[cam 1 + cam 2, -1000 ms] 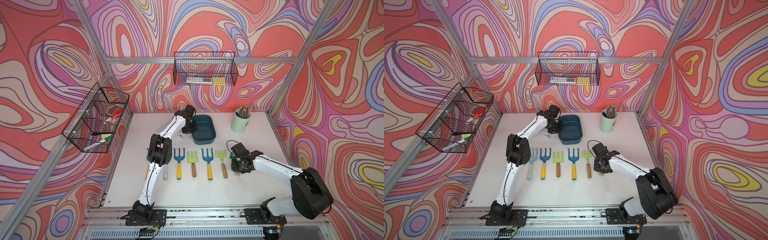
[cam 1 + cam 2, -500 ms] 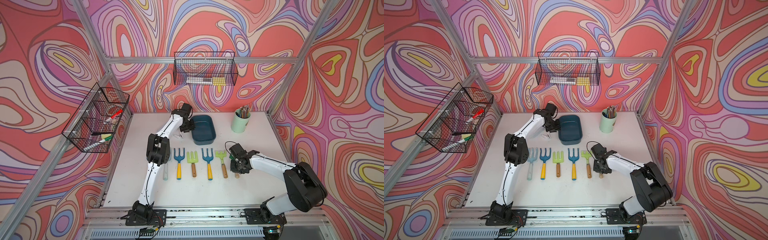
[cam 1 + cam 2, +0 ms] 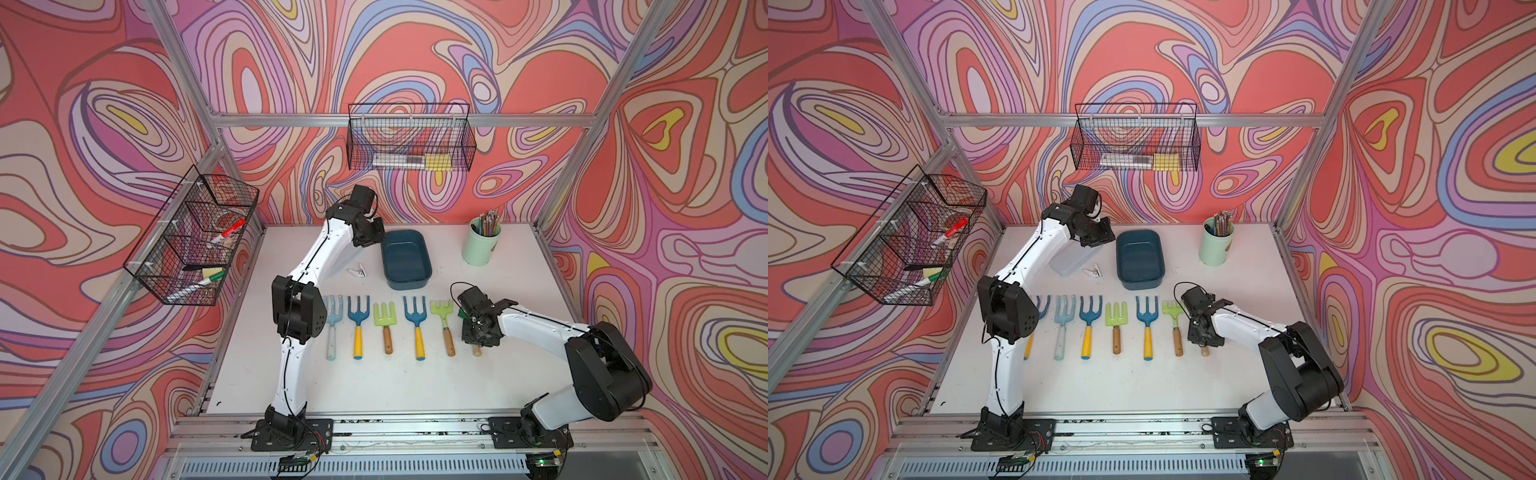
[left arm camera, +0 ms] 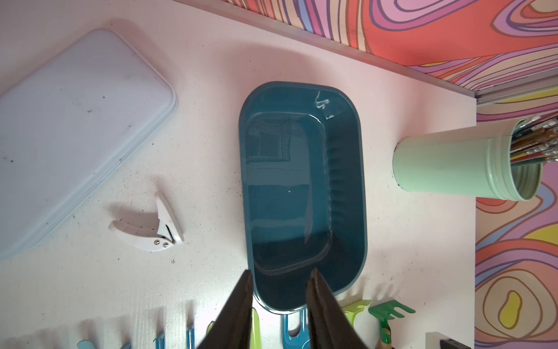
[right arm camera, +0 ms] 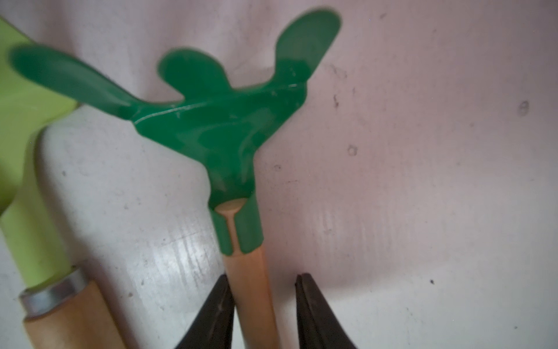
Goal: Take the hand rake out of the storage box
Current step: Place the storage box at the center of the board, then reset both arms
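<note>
**Box empty, green rake on the table between loose jaws**

The white table (image 3: 374, 386) carries everything. At its back middle stands the teal box (image 3: 405, 259), its long side running front to back. The left wrist view shows nothing inside the box. A pale case (image 4: 75, 121) lies flat to the box's left, partly under the left arm in a top view. A mint cup (image 3: 481, 245) full of pencils stands well apart on the box's right.

In front of the box a row of other tools (image 3: 1088, 324) lies side by side, heads to the back and handles to the front. The green rake (image 5: 217, 121) ends this row on the right, flat on the table, outside the box and in front of its right corner.

The right gripper (image 5: 262, 275) sits low over the rake's wooden handle just behind the head. Its jaws are partly spread and straddle the handle: one finger (image 5: 217, 305) touches it and a gap shows at the other side, so nothing is clamped. The left gripper (image 4: 279, 272) hovers above the box's front end, jaws narrowly apart and empty.

A small white clip (image 4: 151, 229) lies between case and box
</note>
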Controlling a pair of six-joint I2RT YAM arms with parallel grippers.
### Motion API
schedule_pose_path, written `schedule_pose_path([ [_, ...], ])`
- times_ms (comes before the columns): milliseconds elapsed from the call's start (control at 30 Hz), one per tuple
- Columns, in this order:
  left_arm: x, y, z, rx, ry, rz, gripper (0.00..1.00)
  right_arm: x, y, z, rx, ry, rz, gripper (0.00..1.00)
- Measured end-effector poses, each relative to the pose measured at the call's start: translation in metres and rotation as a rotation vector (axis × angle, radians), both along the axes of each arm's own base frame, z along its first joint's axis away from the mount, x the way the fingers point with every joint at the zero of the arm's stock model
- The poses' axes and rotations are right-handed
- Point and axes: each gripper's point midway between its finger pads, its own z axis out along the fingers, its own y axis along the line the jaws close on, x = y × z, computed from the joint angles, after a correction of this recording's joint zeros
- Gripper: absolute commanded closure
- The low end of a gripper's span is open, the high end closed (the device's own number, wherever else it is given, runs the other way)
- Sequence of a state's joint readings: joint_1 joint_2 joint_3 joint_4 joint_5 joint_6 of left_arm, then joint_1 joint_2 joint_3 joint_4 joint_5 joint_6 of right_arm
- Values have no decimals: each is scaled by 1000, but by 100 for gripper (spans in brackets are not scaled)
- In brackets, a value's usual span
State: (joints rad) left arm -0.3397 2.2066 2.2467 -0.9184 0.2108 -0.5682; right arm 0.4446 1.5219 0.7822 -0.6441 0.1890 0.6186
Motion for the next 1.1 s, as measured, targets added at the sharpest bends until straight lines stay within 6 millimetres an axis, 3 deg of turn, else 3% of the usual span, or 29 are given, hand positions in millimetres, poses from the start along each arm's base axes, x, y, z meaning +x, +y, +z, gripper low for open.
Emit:
schedule_pose_path([
  [133,-2,1,-6,8,16,-5,66,2,-1,0,-10,-2,2,65],
  [333,-7,3,-14,24,31,-18,66,3,0,3,-4,-12,15,50],
  [500,-16,7,-20,43,49,-29,65,12,5,24,23,-66,29,42],
  [567,-21,7,-14,53,37,-43,59,20,10,37,42,-100,33,36],
  [633,-26,9,-2,73,7,-56,40,29,15,54,67,-143,38,2],
  [667,-30,10,6,84,-11,-65,17,34,18,64,77,-168,50,2],
  [700,-36,10,13,95,-28,-76,7,40,21,76,84,-196,65,2],
  [767,-50,12,25,111,-50,-91,1,53,25,97,87,-253,85,2],
  [967,-91,37,34,197,-92,-96,1,109,18,158,10,-483,130,2],
  [1100,-118,69,18,303,-117,-58,1,140,-8,167,-68,-628,140,2],
])
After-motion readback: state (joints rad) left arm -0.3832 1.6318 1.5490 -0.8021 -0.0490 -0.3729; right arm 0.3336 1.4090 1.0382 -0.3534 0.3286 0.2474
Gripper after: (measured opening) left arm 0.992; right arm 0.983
